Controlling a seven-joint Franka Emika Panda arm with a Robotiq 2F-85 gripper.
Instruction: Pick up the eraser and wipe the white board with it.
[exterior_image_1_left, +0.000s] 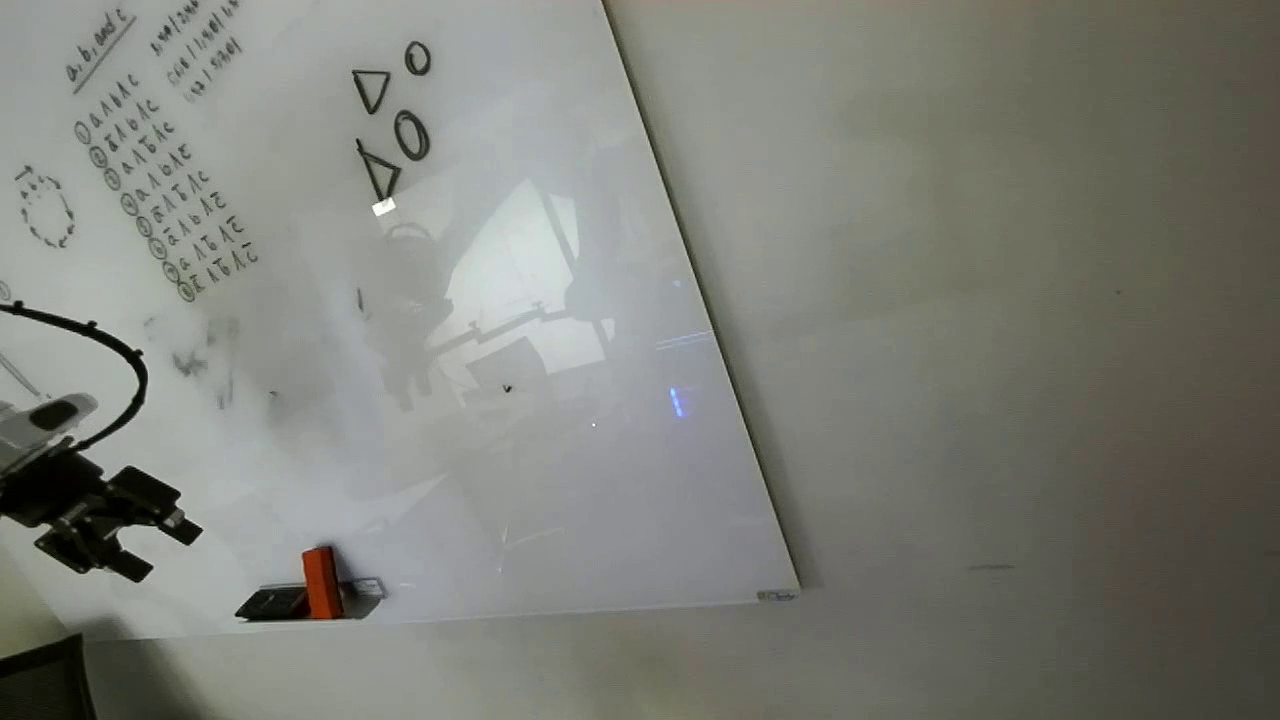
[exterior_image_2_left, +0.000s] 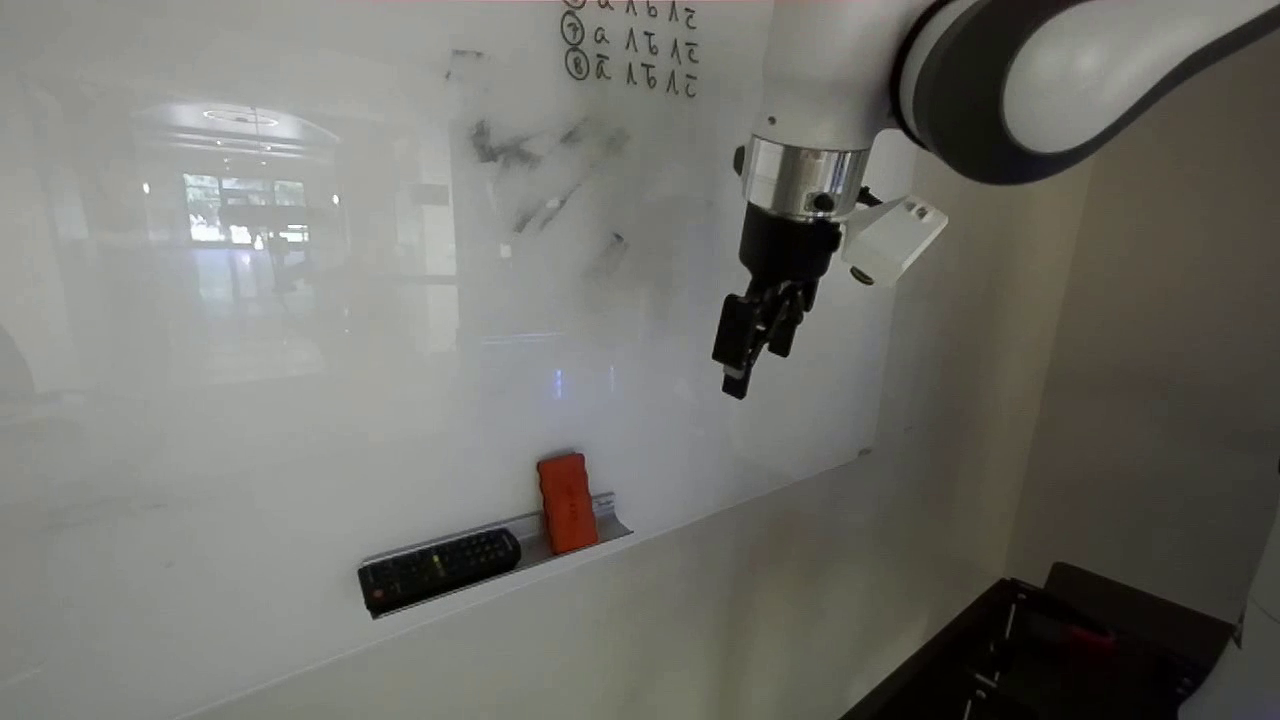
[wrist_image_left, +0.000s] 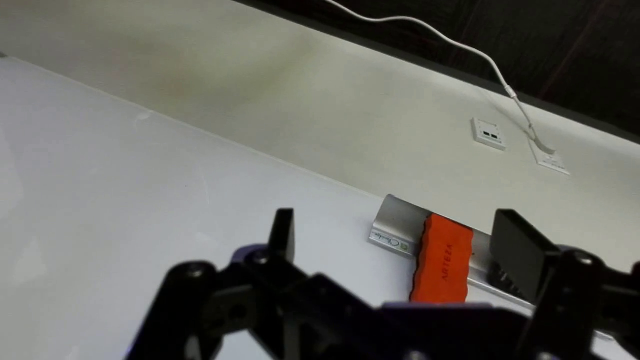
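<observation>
White board: large, glossy, filling much of an exterior view, its side edge meeting a plain off-white wall.
Handwriting: numbered rows in black, with drawn triangles and ovals nearby.
Smudges: grey smears beneath the rows.
Reflections: a bright interior (and short blue streaks lower down) caught in the gloss.
Tray: silver, at the board's lower edge, a black remote control lying in it.
Eraser: red-orange, standing on end in the tray just beside the remote control, ARTEZA printed on its face.
Gripper: jaws spread wide, in front of the board, apart from the eraser.
Wall plates: two, white, past the tray in the wrist view, a white cable reaching one.
Dark object: cut off at the corner of an exterior view, too dim to name.
</observation>
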